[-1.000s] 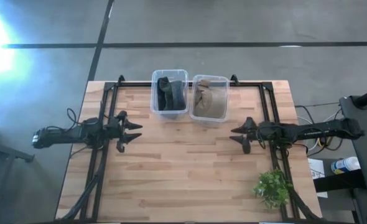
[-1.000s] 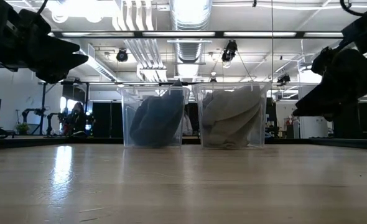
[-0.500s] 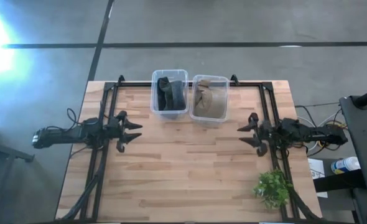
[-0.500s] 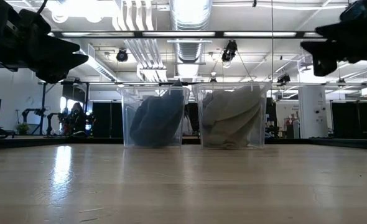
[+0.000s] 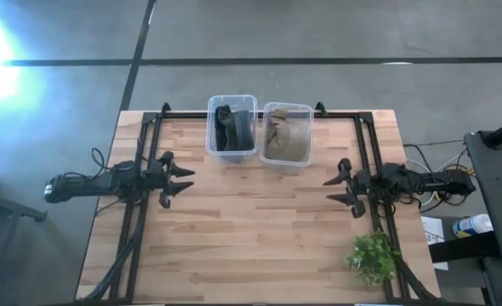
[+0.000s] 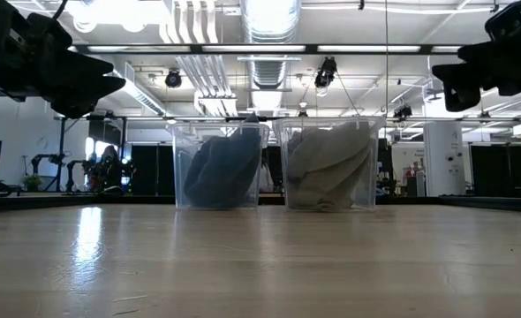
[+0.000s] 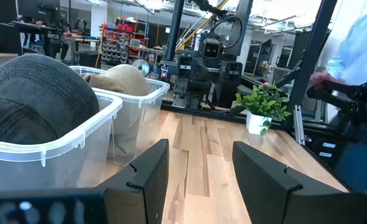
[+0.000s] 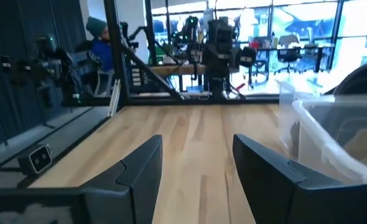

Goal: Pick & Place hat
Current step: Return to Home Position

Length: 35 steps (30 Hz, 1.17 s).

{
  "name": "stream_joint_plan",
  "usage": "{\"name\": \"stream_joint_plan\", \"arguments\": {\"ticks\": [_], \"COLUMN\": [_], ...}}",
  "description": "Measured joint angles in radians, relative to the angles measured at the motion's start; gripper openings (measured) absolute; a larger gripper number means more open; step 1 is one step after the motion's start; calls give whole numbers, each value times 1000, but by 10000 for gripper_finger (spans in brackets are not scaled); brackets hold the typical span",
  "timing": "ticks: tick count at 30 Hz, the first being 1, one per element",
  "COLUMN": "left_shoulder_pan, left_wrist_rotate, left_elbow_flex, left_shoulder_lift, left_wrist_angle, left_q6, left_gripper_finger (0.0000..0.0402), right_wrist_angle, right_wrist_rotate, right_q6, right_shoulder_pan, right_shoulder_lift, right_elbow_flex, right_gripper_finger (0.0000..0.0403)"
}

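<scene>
A dark grey hat (image 5: 232, 127) lies in the left clear bin (image 5: 231, 153), and a tan hat (image 5: 285, 136) lies in the right clear bin (image 5: 287, 161), both at the table's far middle. In the low view the dark hat (image 6: 218, 170) and the tan hat (image 6: 331, 168) fill their bins. My left gripper (image 5: 185, 182) is open and empty at the table's left side; the left wrist view shows the dark hat (image 7: 34, 99) and the tan hat (image 7: 124, 78). My right gripper (image 5: 334, 191) is open and empty at the table's right side.
A small green potted plant (image 5: 373, 257) stands at the table's near right corner. A black metal frame (image 5: 366, 144) runs along the table's sides and far edge. Bare wood (image 5: 259, 229) lies between the arms and toward the near edge.
My right gripper has drawn back toward the table's right edge and has risen, then settled slightly toward the near edge. It stays open and empty.
</scene>
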Motion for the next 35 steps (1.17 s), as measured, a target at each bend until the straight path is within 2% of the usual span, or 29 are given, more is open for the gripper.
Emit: {"name": "stream_joint_plan", "arguments": {"ticks": [13,35], "left_shoulder_pan": [0,0], "left_wrist_rotate": [0,1], "left_elbow_flex": [0,0], "left_shoulder_lift": [0,0], "left_wrist_angle": [1,2], "left_q6": [0,0], "left_gripper_finger": [172,172], "right_wrist_angle": [1,1], "right_wrist_rotate": [2,2], "right_q6": [16,18], "right_shoulder_pan": [0,0], "right_shoulder_lift": [55,54], "right_elbow_flex": [0,0], "right_gripper_finger": [192,192]}}
